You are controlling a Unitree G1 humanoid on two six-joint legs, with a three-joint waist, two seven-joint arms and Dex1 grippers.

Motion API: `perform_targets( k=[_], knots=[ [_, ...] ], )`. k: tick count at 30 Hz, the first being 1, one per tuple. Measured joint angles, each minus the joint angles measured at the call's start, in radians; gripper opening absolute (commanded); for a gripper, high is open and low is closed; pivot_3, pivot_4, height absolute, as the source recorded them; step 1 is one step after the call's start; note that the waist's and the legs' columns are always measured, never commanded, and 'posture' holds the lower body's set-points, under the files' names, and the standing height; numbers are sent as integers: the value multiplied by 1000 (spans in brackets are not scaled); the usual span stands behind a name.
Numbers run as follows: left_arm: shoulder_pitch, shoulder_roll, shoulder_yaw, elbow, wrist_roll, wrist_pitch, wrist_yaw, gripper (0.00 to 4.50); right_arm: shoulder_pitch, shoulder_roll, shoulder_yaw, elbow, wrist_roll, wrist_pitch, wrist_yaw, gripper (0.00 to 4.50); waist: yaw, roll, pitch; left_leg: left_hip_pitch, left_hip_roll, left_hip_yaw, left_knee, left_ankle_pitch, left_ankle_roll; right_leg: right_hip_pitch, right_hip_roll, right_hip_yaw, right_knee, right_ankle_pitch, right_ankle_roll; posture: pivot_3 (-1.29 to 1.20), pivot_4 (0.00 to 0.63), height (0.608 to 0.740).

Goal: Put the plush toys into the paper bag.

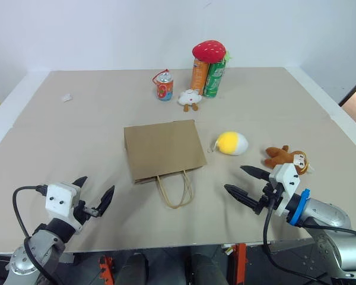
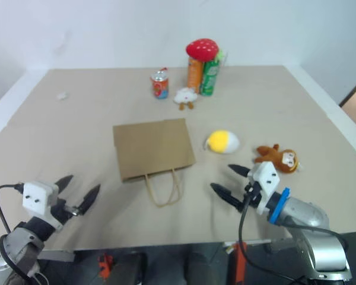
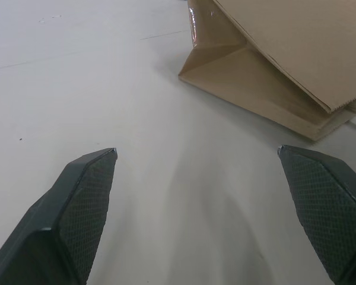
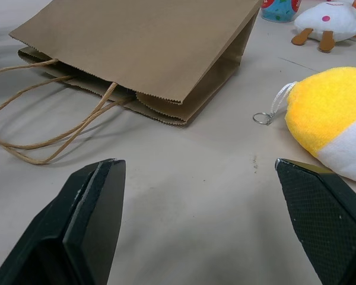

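at the table's centre the paper bag [image 1: 164, 149] lies flat, cord handles [image 1: 175, 189] trailing toward six o'clock. the yellow-and-white egg plush [image 1: 232, 143] sits at its three o'clock, the brown monkey plush [image 1: 288, 158] further out the same way — neither is bagged yet. my left gripper [image 1: 96, 199] and right gripper [image 1: 246, 184] both hang spread wide, holding nothing. the toys look soft and light, so i'd pinch the egg across its middle. the bag seems thin and floppy — its mouth needs lifting by the upper edge or a handle.
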Motion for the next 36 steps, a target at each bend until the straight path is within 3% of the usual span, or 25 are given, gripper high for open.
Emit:
perform_targets(
  k=[18, 25, 32, 36],
  knots=[
    [-62, 10, -46, -2, 9, 2, -5, 4500, -7, 0, 22, 2, -9, 5, -3, 4356, 1, 0, 0, 0, 0, 0, 0, 0, 0, 0, 1, 0, 0, 1, -1, 0, 150, 740],
    [-76, 53, -58, -7, 32, -5, -34, 4500, -161, -13, 67, 59, 22, 12, 91, 4356, -6, 0, 1, 1, 2, 1, 0, 0, 0, 0, 3, 1, 0, 2, -1, 0, 150, 740],
    [-47, 93, -85, -41, 79, -58, -85, 4500, -320, -19, 197, 75, 112, 69, 307, 4356, -5, -1, 1, 1, 4, 0, -1, -1, 1, 0, 6, 1, 0, 3, -4, 0, 150, 740],
    [-16, 195, -101, -85, 193, -186, -157, 4500, -355, -23, 231, 91, 112, 73, 363, 4356, -2, -1, 1, 0, 4, 0, -1, -2, 0, 0, 5, 1, -1, 3, -5, 0, 150, 740]
  ],
)
